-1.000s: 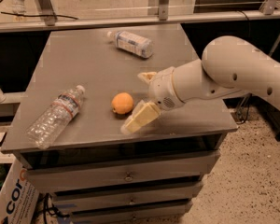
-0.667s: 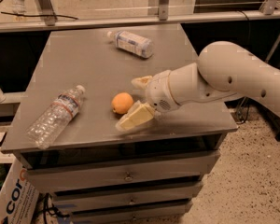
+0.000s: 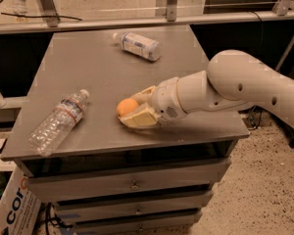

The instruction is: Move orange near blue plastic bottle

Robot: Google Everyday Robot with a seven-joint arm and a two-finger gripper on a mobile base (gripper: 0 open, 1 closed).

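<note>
The orange (image 3: pixel 125 106) lies on the grey table top (image 3: pixel 98 72) near the front middle. My gripper (image 3: pixel 135 106) reaches in from the right and is closing, with one finger behind the orange and one finger (image 3: pixel 139 119) in front of it, so the orange sits between them on the table. The blue plastic bottle (image 3: pixel 138 45), short with a white-and-blue label, lies on its side at the far middle of the table, well away from the orange.
A longer ribbed clear bottle (image 3: pixel 59 121) with a red-white label lies at the front left. The table is a drawer cabinet (image 3: pixel 132 185). A metal rail (image 3: pixel 137 21) runs behind it. A cardboard box (image 3: pixel 10 209) stands on the floor at the left.
My gripper has moved left and now straddles the orange, which it was beside before. The orange and both bottles have not moved.
</note>
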